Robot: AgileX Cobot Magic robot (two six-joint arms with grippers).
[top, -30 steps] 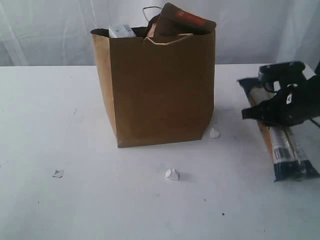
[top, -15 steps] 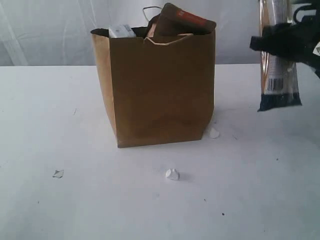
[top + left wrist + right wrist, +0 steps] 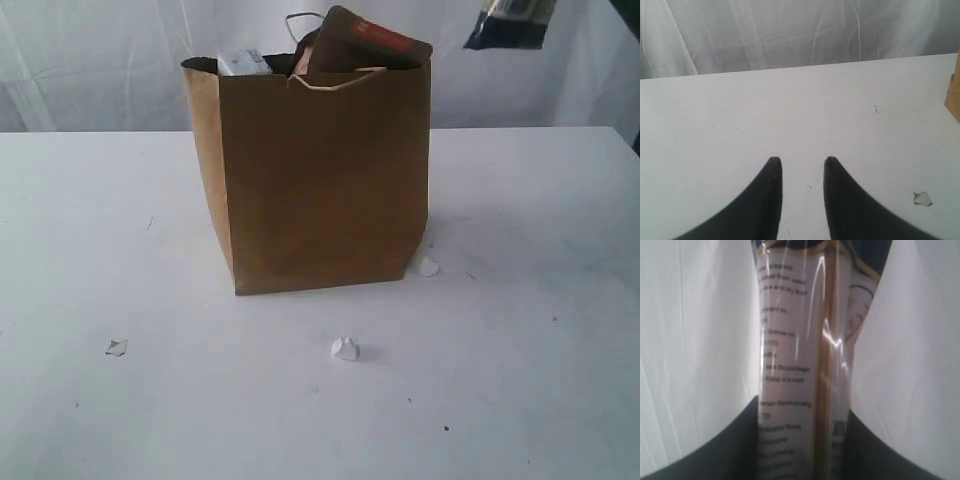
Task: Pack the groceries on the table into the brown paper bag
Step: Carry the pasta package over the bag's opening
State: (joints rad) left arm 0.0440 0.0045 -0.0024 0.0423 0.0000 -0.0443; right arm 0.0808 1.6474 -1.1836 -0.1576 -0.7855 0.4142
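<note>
Right gripper [image 3: 804, 410] clamped on long navy-tan packet [image 3: 795, 330]; packet end at 2 o'clock from brown paper bag [image 3: 320, 180]. Left gripper [image 3: 800, 162]: narrow gap, empty, over table [image 3: 740, 110].

Brown bag [image 3: 320, 190], white table [image 3: 520, 380] with dark specks, pale packet [image 3: 800, 365] with black letters and a tan stripe.

1. You see rows of small black print on the long navy-tan packet [image 3: 800, 365]; most blurs, a few bits such as "the package" read.
2. The red label [image 3: 385, 40] on the brown pouch [image 3: 345, 50] in the brown paper bag [image 3: 320, 180] is too small for you to read.
</note>
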